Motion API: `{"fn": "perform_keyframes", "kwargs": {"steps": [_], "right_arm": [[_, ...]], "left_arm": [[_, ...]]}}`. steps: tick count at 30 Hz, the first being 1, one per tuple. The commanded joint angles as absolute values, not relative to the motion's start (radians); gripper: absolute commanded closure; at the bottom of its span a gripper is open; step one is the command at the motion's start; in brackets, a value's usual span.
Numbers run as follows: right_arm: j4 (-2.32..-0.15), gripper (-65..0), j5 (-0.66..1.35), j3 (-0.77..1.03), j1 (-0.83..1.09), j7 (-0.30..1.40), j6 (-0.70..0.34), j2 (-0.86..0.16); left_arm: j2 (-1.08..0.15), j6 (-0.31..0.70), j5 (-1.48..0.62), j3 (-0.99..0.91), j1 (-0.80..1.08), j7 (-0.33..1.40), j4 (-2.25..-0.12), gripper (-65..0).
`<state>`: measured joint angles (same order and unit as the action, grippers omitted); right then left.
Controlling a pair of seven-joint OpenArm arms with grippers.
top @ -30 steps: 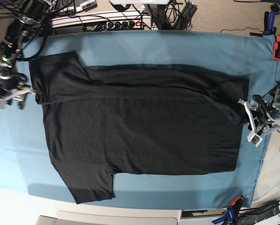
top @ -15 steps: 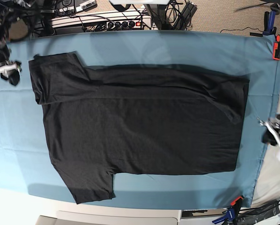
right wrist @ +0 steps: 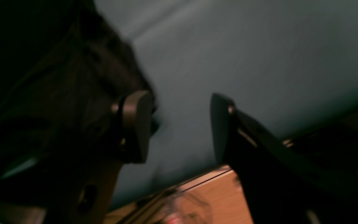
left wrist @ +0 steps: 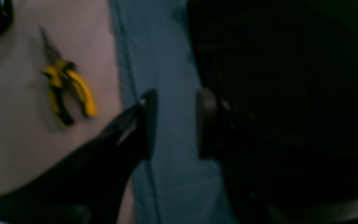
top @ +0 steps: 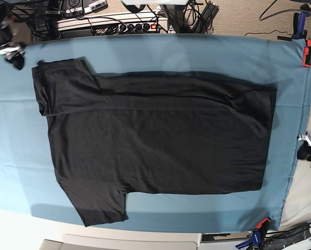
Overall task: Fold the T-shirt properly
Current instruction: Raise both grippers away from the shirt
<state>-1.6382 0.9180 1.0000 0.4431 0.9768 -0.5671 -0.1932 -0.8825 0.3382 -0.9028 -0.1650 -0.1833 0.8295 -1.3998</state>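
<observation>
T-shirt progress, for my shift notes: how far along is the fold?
Done: one long edge of the T-shirt looks folded over along its far side. In hand: nothing; the left claw and right claw are both open and empty, off the shirt over the blue cloth. Left: the near sleeve and remaining folds.

Both end effectors [top: 8, 52] [top: 307, 148] off T-shirt [top: 155, 140].
</observation>
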Motion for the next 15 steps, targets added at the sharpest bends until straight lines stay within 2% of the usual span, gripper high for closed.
{"fn": "perform_keyframes", "kwargs": {"steps": [1,5,15], "right_arm": [[-1.656,-30.6,0.947,1.007,0.447,0.955,-0.587,-0.201],[-1.656,-30.6,0.953,1.007,0.443,0.942,-0.606,-0.168],[-1.583,-30.6,0.942,0.954,0.356,0.942,-0.606,-0.158]], "left_arm": [[-0.909,0.342,-0.914,-0.177,-0.197,0.796,-1.412,-22.0],[-0.909,0.367,-0.914,-0.177,-0.185,0.793,-1.412,-22.0],[-0.909,0.368,-0.929,-0.177,-0.186,0.785,-1.412,-22.0]]}}
